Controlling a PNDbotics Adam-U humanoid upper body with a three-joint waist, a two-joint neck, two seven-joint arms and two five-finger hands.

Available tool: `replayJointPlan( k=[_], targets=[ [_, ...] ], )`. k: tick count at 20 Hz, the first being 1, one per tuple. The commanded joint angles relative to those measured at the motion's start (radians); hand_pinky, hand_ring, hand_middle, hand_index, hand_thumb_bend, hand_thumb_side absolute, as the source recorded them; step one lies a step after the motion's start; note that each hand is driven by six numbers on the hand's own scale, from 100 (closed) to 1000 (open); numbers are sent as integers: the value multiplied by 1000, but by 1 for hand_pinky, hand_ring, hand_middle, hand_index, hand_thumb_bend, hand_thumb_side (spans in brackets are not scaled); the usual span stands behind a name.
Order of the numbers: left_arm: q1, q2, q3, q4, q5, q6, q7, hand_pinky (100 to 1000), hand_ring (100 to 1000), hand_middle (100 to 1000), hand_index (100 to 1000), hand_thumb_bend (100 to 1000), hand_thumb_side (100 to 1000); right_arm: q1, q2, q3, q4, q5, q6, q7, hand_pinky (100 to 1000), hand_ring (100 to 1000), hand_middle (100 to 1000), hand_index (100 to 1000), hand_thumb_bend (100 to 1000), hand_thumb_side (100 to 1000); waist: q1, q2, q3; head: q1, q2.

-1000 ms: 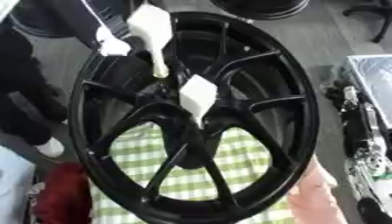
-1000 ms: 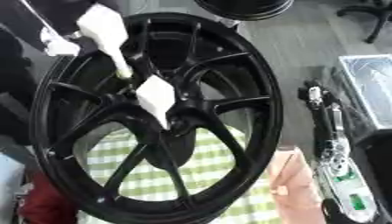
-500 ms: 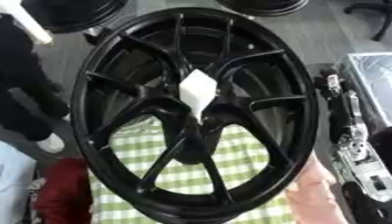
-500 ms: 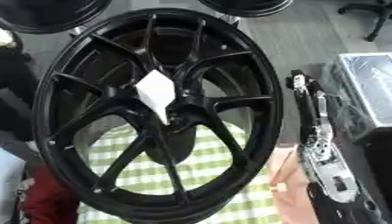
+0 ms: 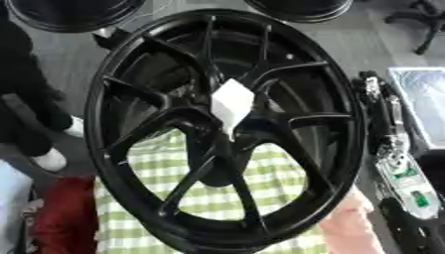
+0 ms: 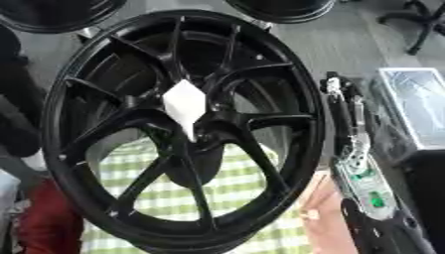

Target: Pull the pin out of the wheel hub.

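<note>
White pin (image 5: 231, 103) sits in the wheel hub (image 5: 201, 123), broad flat head up and a thin taper running down into the centre. Not out yet.

Change: a second ago a second white piece and a white shape holding it were at the upper left spokes, touching down near the hub. Both have left the view. The pin looks the same and the wheel (image 5: 346, 99) has not moved apart from a camera shift. My read: whatever was working the hub has backed off and the pull is still to do.

The wheel lies roughly flat on the green checked cloth (image 5: 287, 173) of the desk, face towards the camera. It's black and multi-spoke, with the cloth showing through the lower gaps.

Right hand (image 6: 337, 94) is just beside the rim's right side, with its arm running back to the desk's near right corner. I cannot tell whether it's wide, narrow or gripping. No left hand shows.

Further out: a red thing (image 5: 65, 218) at the near left corner and more black wheels (image 5: 69, 12) beyond the far edge.
</note>
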Motion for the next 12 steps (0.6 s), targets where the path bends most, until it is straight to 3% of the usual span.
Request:
replayJointPlan(
  k=[1, 6, 7, 8, 9, 10, 11, 12],
  targets=[
    [47, -2, 79, 3, -4, 5, 57, 610, 651, 576, 390, 100, 100, -3, -32, -16, -32, -4, -4, -12, 958, 812, 682, 778, 100, 716, 1, -11, 4, 1, -17],
    [190, -88, 135, -8, -5, 14, 144, 633, 701, 655, 489, 100, 107, -5, -41, -20, -42, -6, -7, -16, 958, 812, 683, 778, 100, 710, -5, -4, 1, 7, -26],
    [218, -100, 141, -12, -5, 15, 159, 653, 732, 702, 546, 100, 141, -6, -43, -20, -44, -7, -7, -17, 958, 812, 683, 778, 100, 708, -6, -3, 0, 9, -26],
    [244, -110, 147, -13, -10, 20, 169, 683, 769, 764, 662, 100, 165, -7, -44, -20, -46, -7, -7, -17, 958, 812, 682, 778, 100, 708, -6, -2, -3, 12, -26],
    [271, -119, 155, -18, -21, 24, 177, 691, 779, 781, 689, 100, 172, -9, -44, -20, -47, -8, -7, -17, 958, 812, 682, 778, 100, 708, -6, -1, -6, 15, -26],
    [298, -126, 165, -27, -32, 27, 186, 732, 825, 845, 808, 120, 260, -9, -44, -19, -48, -9, -7, -16, 958, 812, 682, 778, 100, 708, -5, -1, -9, 17, -27],
    [324, -131, 176, -32, -46, 34, 199, 761, 847, 873, 871, 239, 416, -9, -44, -18, -48, -9, -7, -15, 958, 812, 682, 778, 100, 709, -5, -1, -12, 19, -28],
    [349, -138, 187, -39, -59, 38, 212, 767, 852, 876, 887, 287, 481, -10, -43, -18, -48, -9, -6, -15, 958, 812, 682, 778, 100, 709, -4, 0, -16, 23, -29]
  ],
)
